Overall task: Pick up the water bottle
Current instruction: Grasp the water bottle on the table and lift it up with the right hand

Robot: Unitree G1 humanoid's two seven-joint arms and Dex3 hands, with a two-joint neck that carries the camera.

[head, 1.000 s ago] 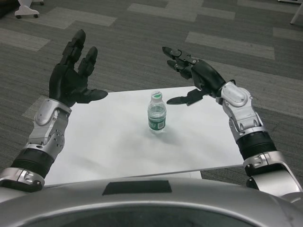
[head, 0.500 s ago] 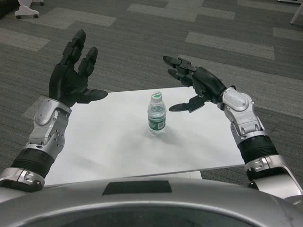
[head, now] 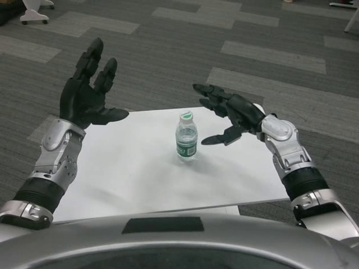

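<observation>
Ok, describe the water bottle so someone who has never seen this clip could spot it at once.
Find the white table between the two black hands. Near its middle stands a small clear water bottle, upright, with a white cap and a green label. It is the only thing on the table, just left of the right hand, whose open fingers do not touch it.

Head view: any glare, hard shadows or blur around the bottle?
Head view: even, diffuse light; the water bottle casts only a faint soft shadow on the white table. No blown-out glare; table bright but not clipped. Bottle, left hand and right hand are sharp, no motion blur. Slight wide-angle tilt to table edges.
</observation>
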